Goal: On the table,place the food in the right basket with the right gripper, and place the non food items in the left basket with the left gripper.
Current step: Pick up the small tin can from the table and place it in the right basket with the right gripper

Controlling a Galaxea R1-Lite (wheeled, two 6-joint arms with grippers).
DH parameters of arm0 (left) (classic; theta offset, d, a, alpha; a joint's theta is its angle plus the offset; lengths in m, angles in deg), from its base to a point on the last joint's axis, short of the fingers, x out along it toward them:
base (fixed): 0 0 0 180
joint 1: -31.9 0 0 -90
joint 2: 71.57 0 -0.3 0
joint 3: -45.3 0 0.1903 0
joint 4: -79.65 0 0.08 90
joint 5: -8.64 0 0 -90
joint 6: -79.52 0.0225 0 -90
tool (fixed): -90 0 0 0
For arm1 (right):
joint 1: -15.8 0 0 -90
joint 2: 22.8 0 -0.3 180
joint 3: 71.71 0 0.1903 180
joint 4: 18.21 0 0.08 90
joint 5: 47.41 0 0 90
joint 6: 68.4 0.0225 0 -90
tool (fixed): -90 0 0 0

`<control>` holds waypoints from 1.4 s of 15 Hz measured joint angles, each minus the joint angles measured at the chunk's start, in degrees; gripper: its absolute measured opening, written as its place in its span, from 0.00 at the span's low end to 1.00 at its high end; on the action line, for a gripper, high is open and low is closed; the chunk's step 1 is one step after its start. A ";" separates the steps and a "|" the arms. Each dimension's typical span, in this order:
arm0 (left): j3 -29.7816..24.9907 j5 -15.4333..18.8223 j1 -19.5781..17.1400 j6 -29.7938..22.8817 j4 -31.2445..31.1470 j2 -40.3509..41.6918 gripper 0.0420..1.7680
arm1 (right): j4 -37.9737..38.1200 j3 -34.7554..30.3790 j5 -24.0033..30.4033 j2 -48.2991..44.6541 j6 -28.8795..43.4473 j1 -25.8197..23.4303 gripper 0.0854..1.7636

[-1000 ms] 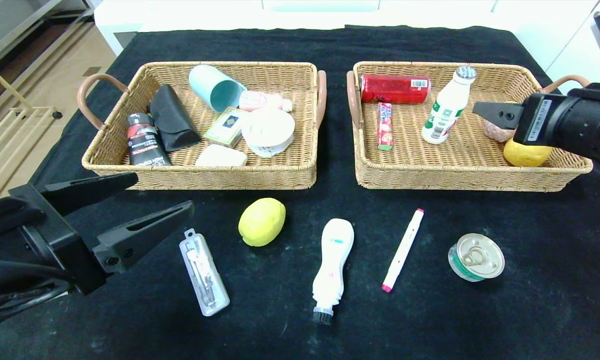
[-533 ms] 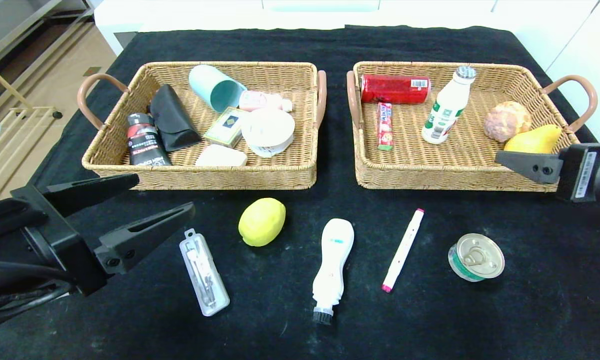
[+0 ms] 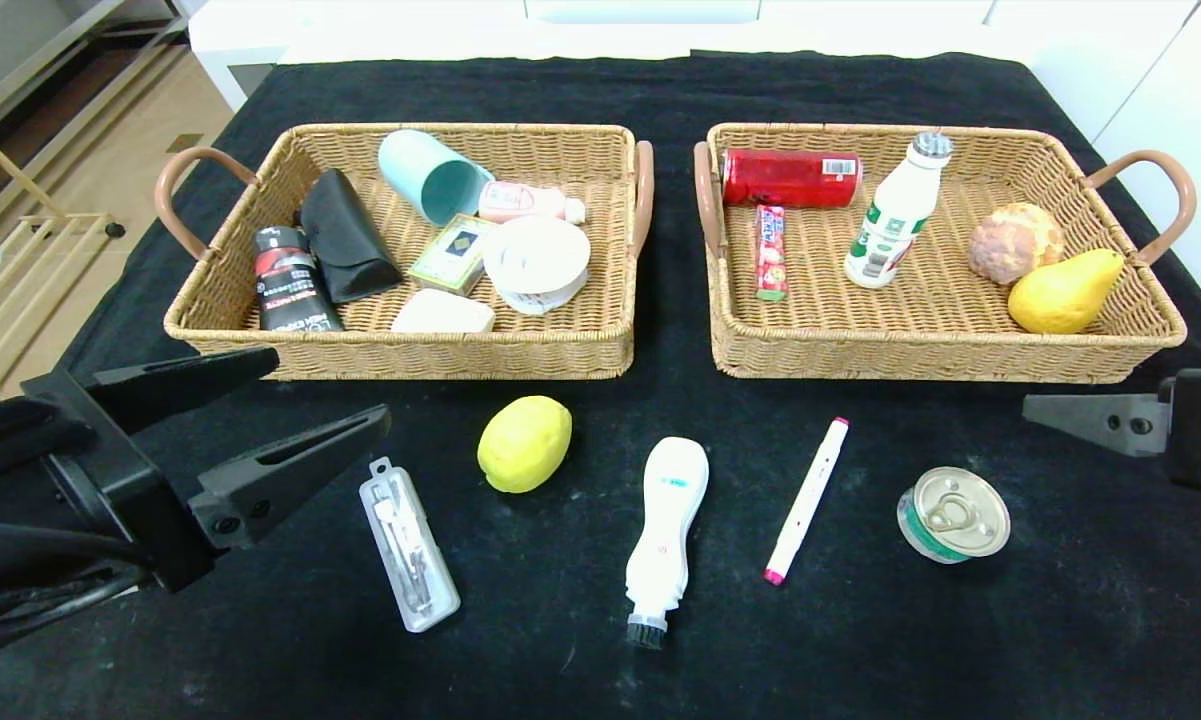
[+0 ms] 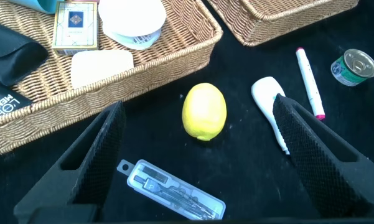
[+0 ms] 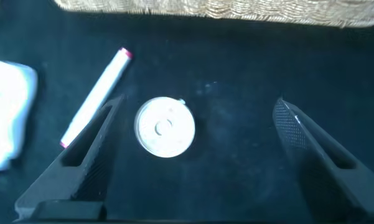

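On the black table [image 3: 1060, 620] lie a yellow lemon [image 3: 524, 443], a white brush [image 3: 666, 525], a pink-ended marker [image 3: 807, 499], a pull-tab tin [image 3: 953, 514] and a clear case [image 3: 409, 544]. The milk bottle [image 3: 896, 212] lies inside the right basket [image 3: 920, 362]. My left gripper [image 3: 330, 385] hovers open at the front left, just left of the case [image 4: 171, 190] and lemon [image 4: 204, 112]. My right gripper [image 5: 198, 104] is open and empty above the tin [image 5: 165, 126], right of it in the head view, where one of its fingers [image 3: 1080, 418] shows.
The left basket [image 3: 400, 357] holds a teal cup [image 3: 430, 178], a black pouch [image 3: 343, 235], a dark bottle [image 3: 285, 282], a white round tub [image 3: 535, 258] and small boxes. A red can [image 3: 790, 177], candy bar [image 3: 769, 252], bread roll [image 3: 1015, 242] and pear [image 3: 1063, 290] share the right basket.
My right gripper has drawn back from over the right basket, toward me and down to the table's right side near the tin. The left arm has not moved.
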 joint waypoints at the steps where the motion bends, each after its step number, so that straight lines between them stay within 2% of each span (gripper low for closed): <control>1: 0.00 0.00 0.00 0.00 0.01 0.00 0.97 | 0.71 0.10 -0.04 0.49 1.49 0.11 0.96; 4: 0.00 0.02 0.00 0.00 0.00 0.00 0.97 | 3.00 0.29 -0.06 2.50 5.07 0.96 0.96; 7: 0.00 0.02 0.00 -0.02 0.00 0.00 0.97 | 6.25 0.33 -0.13 3.94 5.33 2.95 0.96; 13: 0.00 0.02 1.30 0.00 -0.05 -0.02 0.97 | 6.45 0.30 -0.09 7.13 5.73 5.00 0.96; 15: 0.00 0.00 0.30 0.00 -0.29 -0.10 0.97 | 8.95 2.50 -0.20 8.68 8.13 5.41 0.96; 18: 0.00 0.00 -0.05 0.00 -0.49 -0.27 0.97 | 16.99 8.81 -1.11 11.22 9.70 6.07 0.96; 21: -0.15 0.02 0.00 0.07 -0.38 -0.35 0.97 | 16.92 11.00 -4.05 14.53 10.75 6.62 0.96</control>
